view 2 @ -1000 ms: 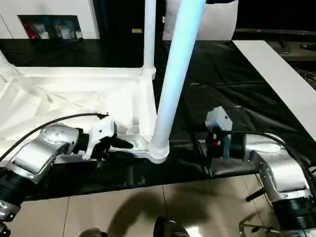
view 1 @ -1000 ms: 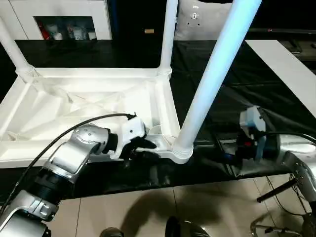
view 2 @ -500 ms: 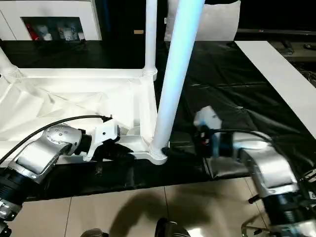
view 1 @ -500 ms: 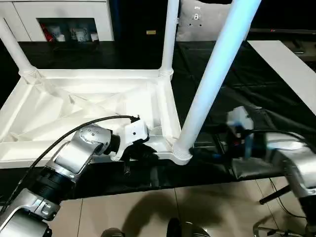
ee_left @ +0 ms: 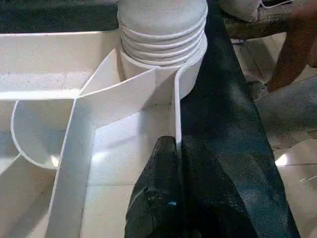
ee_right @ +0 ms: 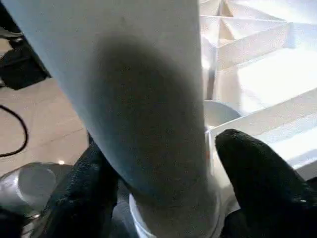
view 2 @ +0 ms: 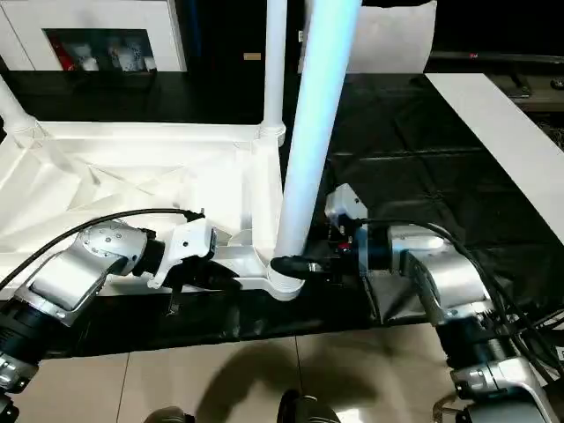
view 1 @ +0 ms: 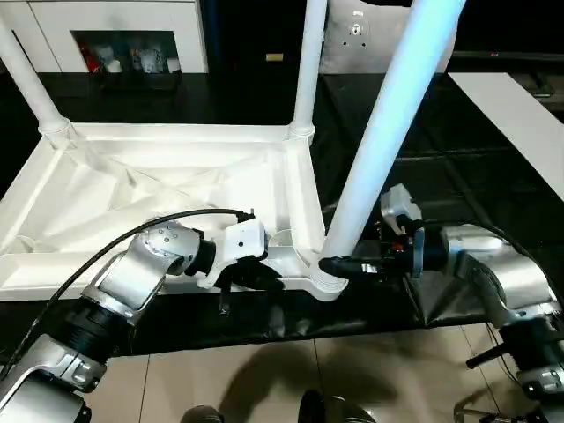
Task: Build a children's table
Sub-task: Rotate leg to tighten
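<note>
The children's table lies upside down on the black sheet, ribbed underside up. Three white legs stand in its corner sockets: far left, far right and the big near-right leg. My left gripper is shut on the tabletop's front rim, just left of the near-right socket. My right gripper is at the base of the near-right leg. Its fingers stand open on either side of the tube, and a gap shows on one side.
The black-sheeted work table ends just in front of the tabletop, with tiled floor below. A long white board lies at the right. A white cabinet stands behind.
My right gripper has moved left from the open sheet to the near-right leg's base, and its fingers now flank the tube. The left gripper has kept its hold on the rim.
</note>
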